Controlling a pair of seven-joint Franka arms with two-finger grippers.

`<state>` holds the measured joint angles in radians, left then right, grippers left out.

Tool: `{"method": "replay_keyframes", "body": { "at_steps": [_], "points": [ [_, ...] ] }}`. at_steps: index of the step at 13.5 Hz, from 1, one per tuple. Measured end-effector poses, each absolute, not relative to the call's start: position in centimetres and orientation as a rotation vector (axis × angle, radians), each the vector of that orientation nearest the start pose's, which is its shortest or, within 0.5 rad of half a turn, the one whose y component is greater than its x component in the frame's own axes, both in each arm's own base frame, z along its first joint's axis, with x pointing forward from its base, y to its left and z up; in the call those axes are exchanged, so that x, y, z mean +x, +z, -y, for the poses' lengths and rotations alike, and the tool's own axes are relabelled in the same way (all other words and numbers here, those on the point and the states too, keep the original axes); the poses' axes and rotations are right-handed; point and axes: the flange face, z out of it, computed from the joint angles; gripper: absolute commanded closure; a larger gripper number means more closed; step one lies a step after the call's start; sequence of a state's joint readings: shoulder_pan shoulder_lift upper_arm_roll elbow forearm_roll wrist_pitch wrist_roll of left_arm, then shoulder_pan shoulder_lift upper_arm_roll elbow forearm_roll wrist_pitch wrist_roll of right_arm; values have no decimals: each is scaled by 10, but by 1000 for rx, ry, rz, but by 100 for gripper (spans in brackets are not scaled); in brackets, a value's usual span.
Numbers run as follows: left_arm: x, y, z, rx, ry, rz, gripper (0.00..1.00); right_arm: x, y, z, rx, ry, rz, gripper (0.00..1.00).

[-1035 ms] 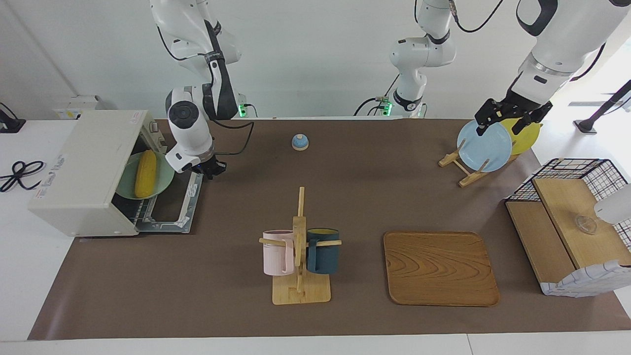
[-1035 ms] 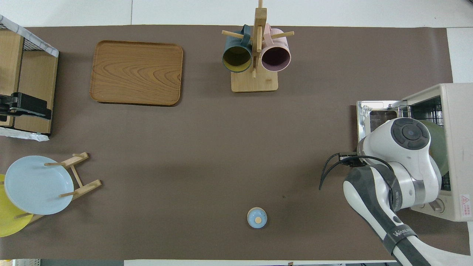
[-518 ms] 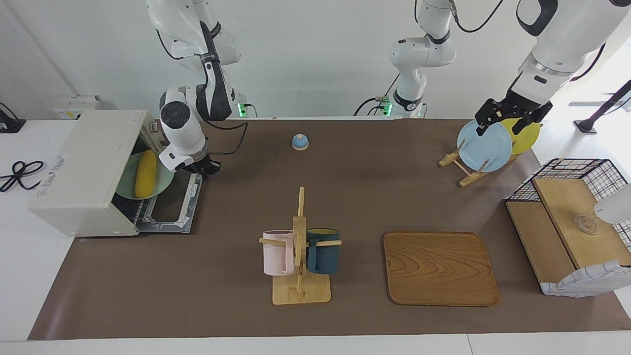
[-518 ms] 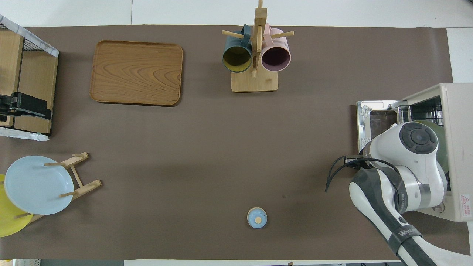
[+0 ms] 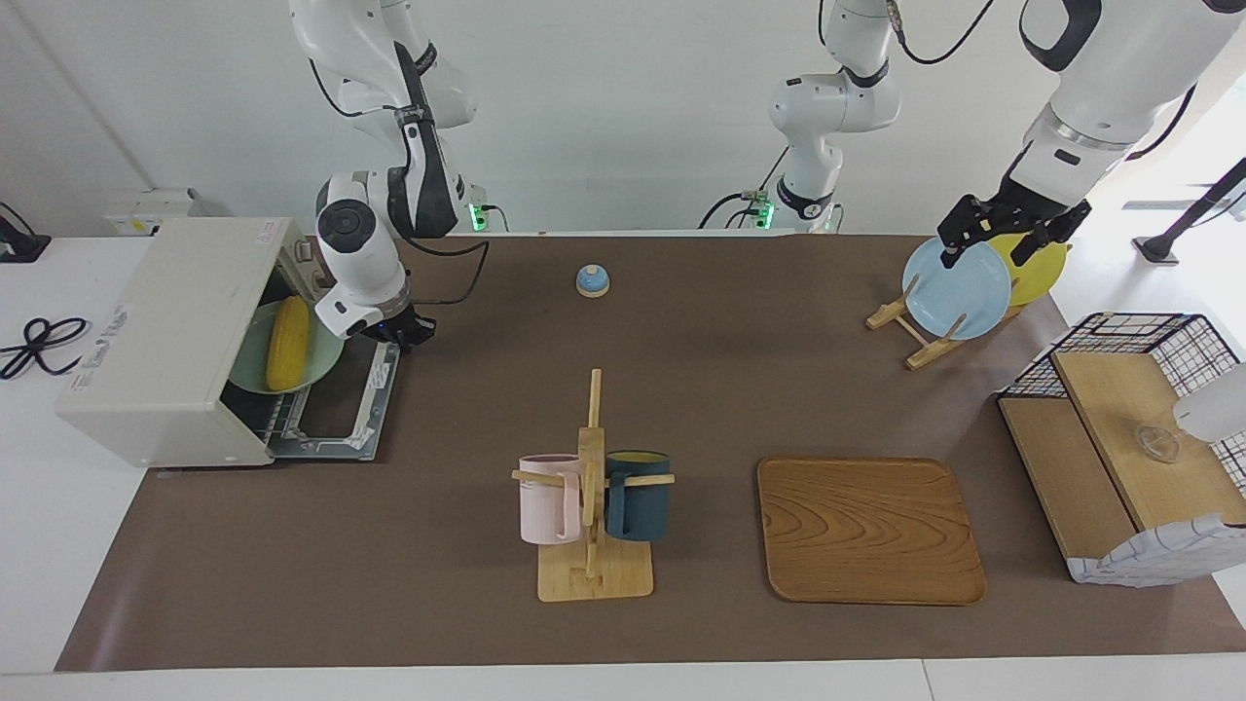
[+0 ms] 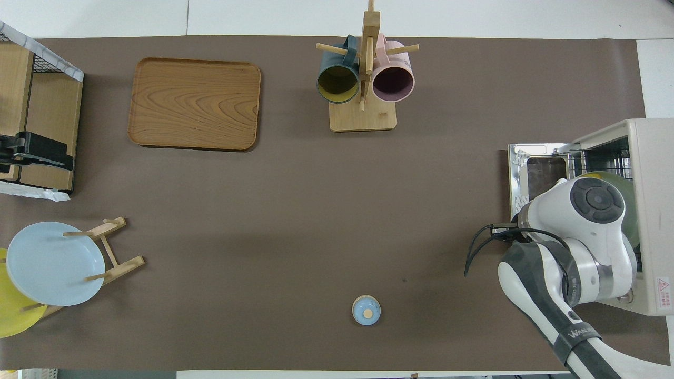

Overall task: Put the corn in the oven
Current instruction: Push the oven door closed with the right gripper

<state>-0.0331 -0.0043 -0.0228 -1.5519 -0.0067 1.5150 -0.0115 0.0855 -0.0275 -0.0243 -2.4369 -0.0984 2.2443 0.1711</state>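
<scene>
The cream-white oven (image 5: pixel 165 331) stands at the right arm's end of the table, its door (image 5: pixel 336 414) dropped flat and open. The yellow corn (image 5: pixel 288 343) lies on a green plate (image 5: pixel 323 368) on the rack inside the oven mouth. My right gripper (image 5: pixel 401 331) hangs just above the corner of the open door nearest the robots, apart from the corn and holding nothing. In the overhead view my right arm covers most of the corn and plate; the oven (image 6: pixel 653 210) shows there. My left gripper (image 5: pixel 988 251) is open and waits high up by the wire-and-wood shelf.
A blue plate (image 5: pixel 956 288) and a yellow plate (image 5: pixel 1034 265) stand in a wooden rack. A small blue bell (image 5: pixel 593 280) sits near the robots. A mug tree (image 5: pixel 592 506), a wooden tray (image 5: pixel 868 531) and a wire-and-wood shelf (image 5: pixel 1129 448) stand farther out.
My right gripper has drawn back from beside the oven door toward the robots and the oven, then almost stopped. The corn, the plate and the left arm have not moved.
</scene>
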Motion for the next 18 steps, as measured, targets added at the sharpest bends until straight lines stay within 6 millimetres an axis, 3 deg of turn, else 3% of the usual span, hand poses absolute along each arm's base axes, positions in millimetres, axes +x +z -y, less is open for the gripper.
{"method": "replay_keyframes", "body": {
  "at_steps": [5, 8, 10, 12, 14, 16, 18],
  "points": [
    [547, 631, 31, -3146, 52, -70, 0, 472, 326, -30, -3248, 342, 40, 100],
    [547, 631, 31, -3146, 52, -70, 0, 483, 357, -30, -3298, 364, 91, 100],
    [547, 631, 31, -3146, 52, -70, 0, 489, 388, -20, -3325, 398, 144, 100],
    [547, 631, 31, -3146, 52, -70, 0, 497, 423, 1, -3352, 388, 185, 98],
    [547, 631, 31, -3146, 52, -70, 0, 504, 449, 36, -3360, 359, 215, 97],
    [547, 631, 31, -3146, 52, -70, 0, 505, 463, 69, -3354, 341, 239, 95],
    [547, 631, 31, -3146, 52, -70, 0, 505, 468, 80, -3352, 330, 246, 91]
  ]
}}
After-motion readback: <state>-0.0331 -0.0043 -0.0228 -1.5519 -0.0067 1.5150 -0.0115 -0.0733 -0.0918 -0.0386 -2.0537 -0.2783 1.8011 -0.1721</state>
